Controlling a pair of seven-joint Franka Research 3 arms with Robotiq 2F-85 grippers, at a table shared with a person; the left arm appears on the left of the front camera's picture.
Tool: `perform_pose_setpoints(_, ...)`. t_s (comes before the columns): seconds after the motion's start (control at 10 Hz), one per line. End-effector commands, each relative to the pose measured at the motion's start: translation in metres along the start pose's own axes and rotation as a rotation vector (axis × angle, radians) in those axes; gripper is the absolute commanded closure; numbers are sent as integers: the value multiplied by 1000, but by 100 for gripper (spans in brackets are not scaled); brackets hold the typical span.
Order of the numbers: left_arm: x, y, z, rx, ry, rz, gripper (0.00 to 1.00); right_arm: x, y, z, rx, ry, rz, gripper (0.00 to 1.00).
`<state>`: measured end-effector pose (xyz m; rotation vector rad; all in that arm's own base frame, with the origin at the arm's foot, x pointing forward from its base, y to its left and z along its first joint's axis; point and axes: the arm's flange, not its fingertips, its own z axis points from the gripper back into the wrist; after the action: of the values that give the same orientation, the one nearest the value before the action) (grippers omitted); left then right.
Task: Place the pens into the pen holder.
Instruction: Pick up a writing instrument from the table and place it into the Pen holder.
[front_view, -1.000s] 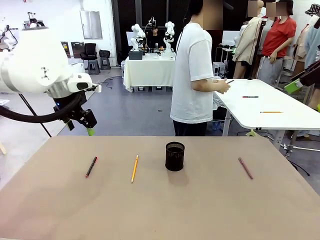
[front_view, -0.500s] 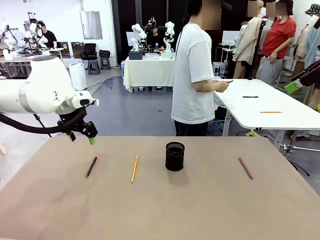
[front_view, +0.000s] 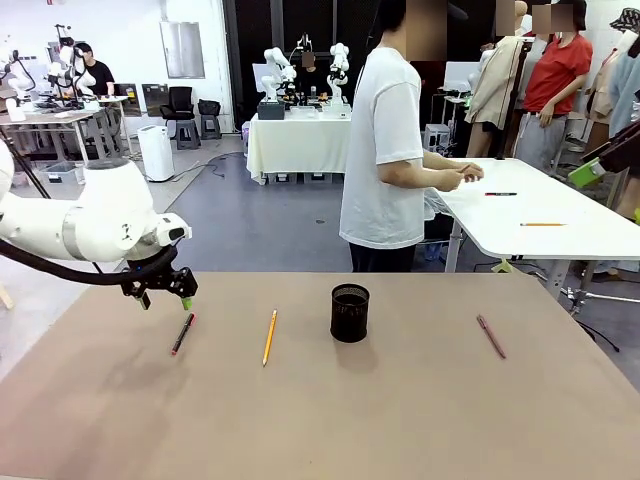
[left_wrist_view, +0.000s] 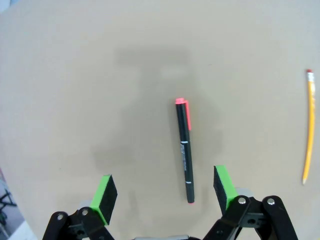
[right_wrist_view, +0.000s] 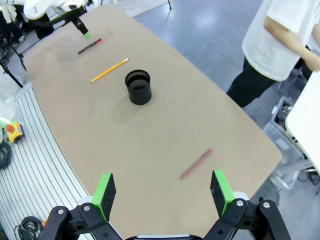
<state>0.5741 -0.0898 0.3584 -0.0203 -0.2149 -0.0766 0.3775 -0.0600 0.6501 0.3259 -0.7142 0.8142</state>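
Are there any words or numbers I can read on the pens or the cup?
Black pen with a pinkish-red cap: a line of white print along its barrel, too small and blurred to read.
Yellow pencil, dark red pen, black wire-mesh cup: no writing visible.
So nothing here can be read.

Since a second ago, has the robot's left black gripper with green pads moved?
Yes. The left gripper dropped lower, nearer the black pen with red ends lying on the brown table.
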Motion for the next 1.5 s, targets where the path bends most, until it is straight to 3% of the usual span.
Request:
perform_pose_setpoints(0.0, 15, -19, -2, 81, 84, 48, 0, 1, 0, 1, 1, -4, 3, 0)
perform_pose_setpoints(0.1, 9, -19, 17, 5, 78, -23, 0, 1, 0, 1, 1, -4, 3, 0)
perform_pose_setpoints(0.2, 3, -6, -5, 32, 33, 25, 0, 1, 0, 1, 1, -4, 3, 0)
perform_pose_setpoints(0.4, 3, -6, -5, 32, 33, 25, 0, 1, 0, 1, 1, -4, 3, 0)
perform_pose_setpoints(0.6, 15, -19, -10, 67, 87, -12, 0, 1, 0, 1, 1, -4, 3, 0)
perform_pose_setpoints(0.8, 24, -26, -21, 66, 58, -64, 0, 1, 0, 1, 1, -4, 3, 0)
perform_pose_setpoints(1.4, 36, -26, -53, 70, 79, -36, 0, 1, 0, 1, 1, -4, 3, 0)
